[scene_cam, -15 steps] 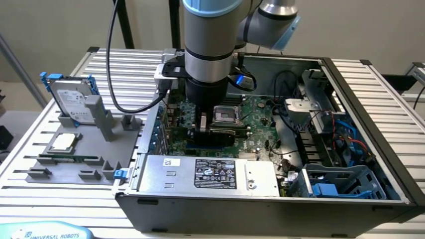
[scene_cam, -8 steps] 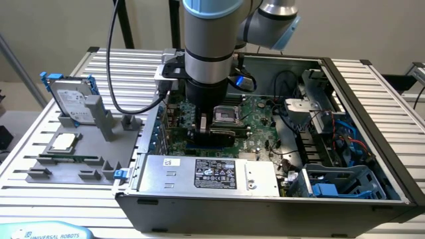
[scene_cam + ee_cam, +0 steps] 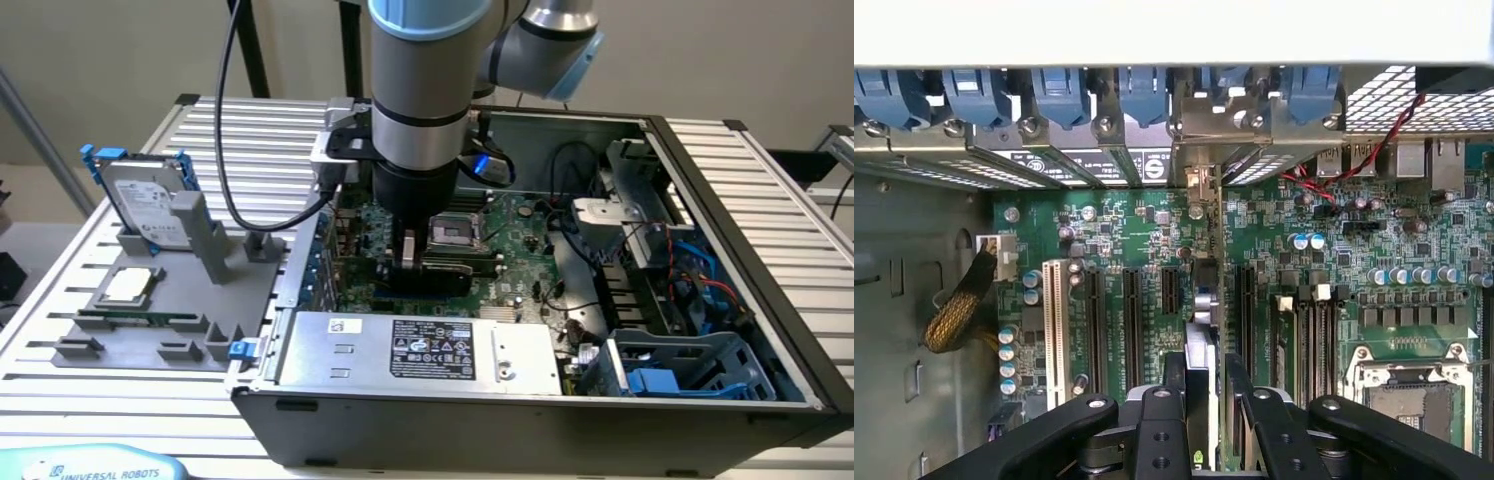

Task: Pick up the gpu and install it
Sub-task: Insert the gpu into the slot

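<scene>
Ribbed metal desk (image 3: 54, 300) carried a grey parts holder (image 3: 174, 300) with a hard drive (image 3: 144, 205), well off from the hand. Inside the open computer case (image 3: 747, 230), the hand (image 3: 1204, 400) had its fingers (image 3: 1164, 425) pinched on the gpu (image 3: 1201, 370), held edge-down over the motherboard (image 3: 1144, 230) slots. Seating it well probably needed squaring card to slot, bracket (image 3: 1199, 170) meeting the rear opening, then pressing straight down.

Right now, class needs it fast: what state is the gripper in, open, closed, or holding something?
Gripper: closed on the gpu, holding it edge-on over the motherboard slots inside the computer case.
</scene>
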You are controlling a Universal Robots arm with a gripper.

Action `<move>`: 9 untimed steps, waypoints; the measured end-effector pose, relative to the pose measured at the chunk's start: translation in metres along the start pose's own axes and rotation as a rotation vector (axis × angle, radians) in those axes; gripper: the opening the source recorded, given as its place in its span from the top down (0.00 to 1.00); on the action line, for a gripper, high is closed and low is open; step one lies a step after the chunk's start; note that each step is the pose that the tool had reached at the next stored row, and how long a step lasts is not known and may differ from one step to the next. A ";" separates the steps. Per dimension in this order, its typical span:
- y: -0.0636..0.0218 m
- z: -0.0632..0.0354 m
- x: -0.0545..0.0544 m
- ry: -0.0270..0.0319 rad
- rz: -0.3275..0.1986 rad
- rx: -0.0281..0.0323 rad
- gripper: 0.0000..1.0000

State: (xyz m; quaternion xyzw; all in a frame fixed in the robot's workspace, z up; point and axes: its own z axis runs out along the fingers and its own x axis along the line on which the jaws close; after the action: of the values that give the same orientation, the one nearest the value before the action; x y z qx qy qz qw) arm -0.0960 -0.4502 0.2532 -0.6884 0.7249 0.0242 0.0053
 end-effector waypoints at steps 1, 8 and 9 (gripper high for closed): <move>0.0000 0.0002 0.000 0.0001 0.000 -0.0005 0.73; 0.0000 0.0010 0.000 -0.0003 0.000 -0.0012 0.73; 0.0000 0.0010 0.000 -0.0003 0.000 -0.0012 0.73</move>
State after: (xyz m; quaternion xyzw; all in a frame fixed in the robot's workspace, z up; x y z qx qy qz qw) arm -0.0961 -0.4502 0.2522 -0.6883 0.7250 0.0248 0.0050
